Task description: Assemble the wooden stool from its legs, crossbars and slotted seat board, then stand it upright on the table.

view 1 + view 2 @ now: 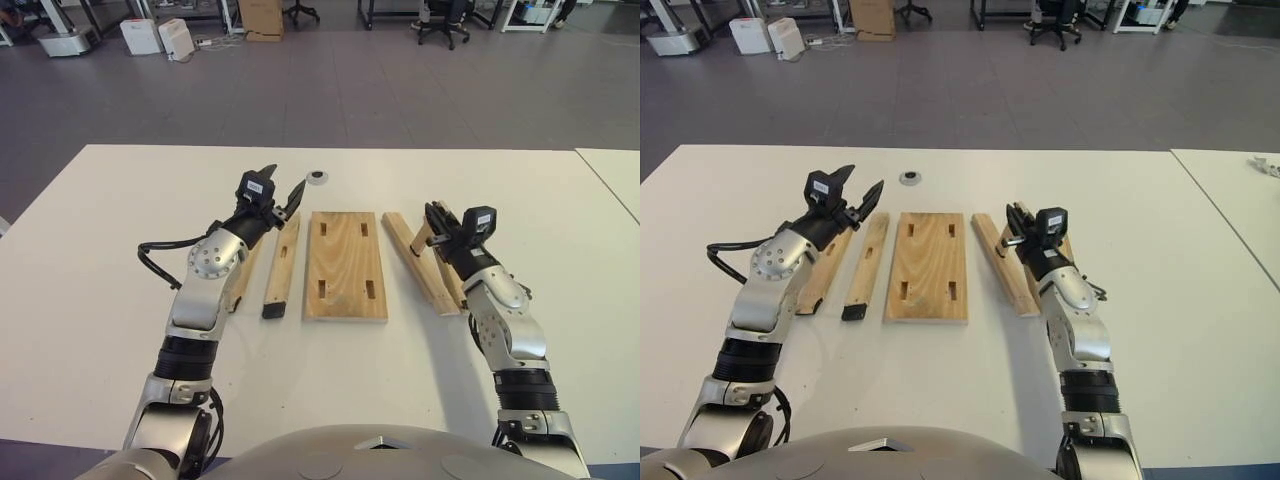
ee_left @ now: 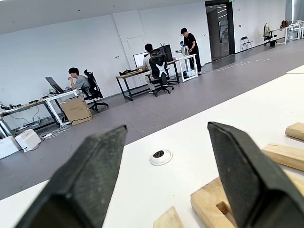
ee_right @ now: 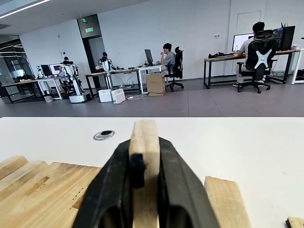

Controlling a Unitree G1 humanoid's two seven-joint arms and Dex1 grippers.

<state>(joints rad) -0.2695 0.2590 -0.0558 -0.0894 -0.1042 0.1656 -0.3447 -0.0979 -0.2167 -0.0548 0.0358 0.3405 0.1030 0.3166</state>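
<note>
The slotted seat board point(image 1: 345, 265) lies flat in the middle of the white table point(image 1: 120, 200). Two wooden legs lie to its left: one with a dark end point(image 1: 282, 262), the other point(image 1: 246, 272) partly under my left arm. My left gripper point(image 1: 285, 186) hovers open well above their far ends, its dark fingers point(image 2: 80, 190) spread with nothing between them. Right of the board lie more wooden bars point(image 1: 418, 262). My right gripper point(image 1: 436, 216) is shut on a thin wooden piece point(image 3: 145, 142) at the far end of those bars, held edge-up just over the table.
A small round grommet point(image 1: 317, 177) sits in the tabletop beyond the board. A second table point(image 1: 615, 170) stands at the right. Open tabletop spreads on both sides and in front. Desks and seated people are far behind.
</note>
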